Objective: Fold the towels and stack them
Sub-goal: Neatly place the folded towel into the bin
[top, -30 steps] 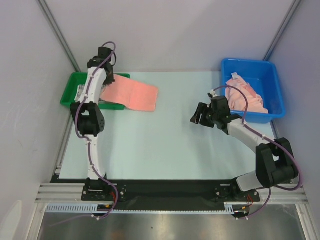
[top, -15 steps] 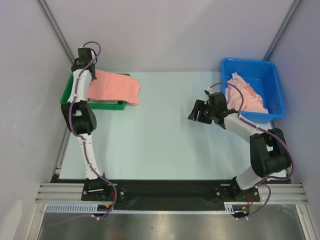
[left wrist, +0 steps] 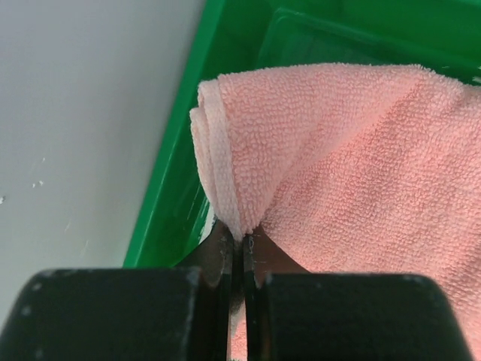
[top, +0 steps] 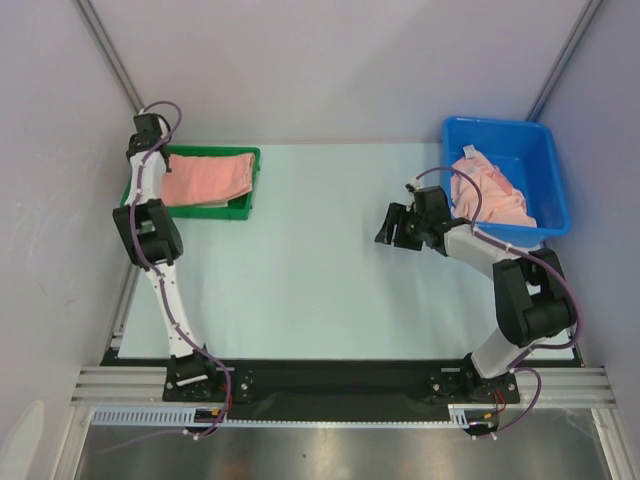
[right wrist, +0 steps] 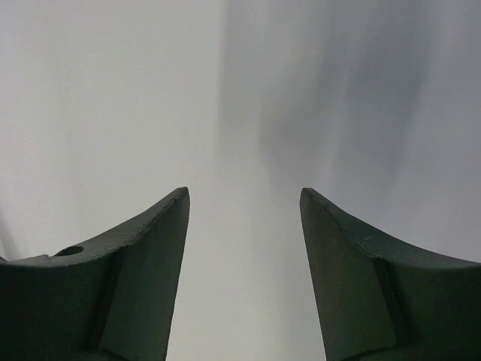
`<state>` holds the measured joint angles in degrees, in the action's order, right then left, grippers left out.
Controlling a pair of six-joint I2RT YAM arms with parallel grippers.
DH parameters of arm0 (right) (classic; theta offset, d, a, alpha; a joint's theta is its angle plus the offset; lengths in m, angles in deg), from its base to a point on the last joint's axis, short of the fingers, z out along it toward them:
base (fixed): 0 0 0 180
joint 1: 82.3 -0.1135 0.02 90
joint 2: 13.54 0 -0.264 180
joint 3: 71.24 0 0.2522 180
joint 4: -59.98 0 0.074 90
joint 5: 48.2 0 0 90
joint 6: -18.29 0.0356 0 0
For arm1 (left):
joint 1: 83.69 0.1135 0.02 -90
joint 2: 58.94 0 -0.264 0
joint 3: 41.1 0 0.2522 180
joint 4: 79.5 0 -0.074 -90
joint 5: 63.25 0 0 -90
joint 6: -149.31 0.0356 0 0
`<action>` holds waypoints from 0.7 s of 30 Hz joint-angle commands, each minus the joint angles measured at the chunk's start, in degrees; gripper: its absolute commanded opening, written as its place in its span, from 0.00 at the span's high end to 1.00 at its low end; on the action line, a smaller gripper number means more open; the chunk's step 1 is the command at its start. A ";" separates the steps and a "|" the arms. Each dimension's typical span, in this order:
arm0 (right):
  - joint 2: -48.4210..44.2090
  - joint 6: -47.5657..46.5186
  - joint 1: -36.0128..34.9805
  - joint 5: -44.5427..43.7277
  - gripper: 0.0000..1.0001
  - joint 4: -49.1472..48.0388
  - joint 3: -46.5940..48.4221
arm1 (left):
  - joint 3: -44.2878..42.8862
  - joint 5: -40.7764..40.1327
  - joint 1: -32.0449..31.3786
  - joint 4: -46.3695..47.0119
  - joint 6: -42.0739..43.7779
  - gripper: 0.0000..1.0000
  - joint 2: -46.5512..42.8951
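Top external — pale table (top: 300, 290), grey walls (top: 330, 70); left jaws pinch towel (top: 207, 178), right jaws agape.

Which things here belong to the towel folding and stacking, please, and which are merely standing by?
Job: folded pink towel, pinched by the left gripper; crumpled pink towel; green tray; blue bin.
Standing by: open right gripper; grey walls; aluminium base rail.

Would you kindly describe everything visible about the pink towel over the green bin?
The pink towel is salmon terry cloth, folded into a layered rectangle. It lies over the green bin at the far left of the table, covering most of it. The left gripper is shut on its folded left edge, bunching that edge up.
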<state>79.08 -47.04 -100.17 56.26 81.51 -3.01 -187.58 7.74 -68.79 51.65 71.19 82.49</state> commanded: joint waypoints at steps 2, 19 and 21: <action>1.16 -1.46 0.29 -0.31 0.34 -1.35 2.56 | -3.16 -2.09 0.49 4.67 2.01 1.00 1.05; 1.42 -0.23 0.64 -8.82 0.15 7.69 20.55 | 9.39 -8.67 -7.85 9.78 0.16 0.00 -12.74; 2.82 -0.14 2.04 -16.01 0.06 12.43 29.48 | 9.59 -8.16 -11.63 6.20 -3.69 0.00 -16.95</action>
<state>81.79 -47.18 -99.80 49.28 90.27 14.70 -178.47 0.90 -73.80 59.19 71.15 77.11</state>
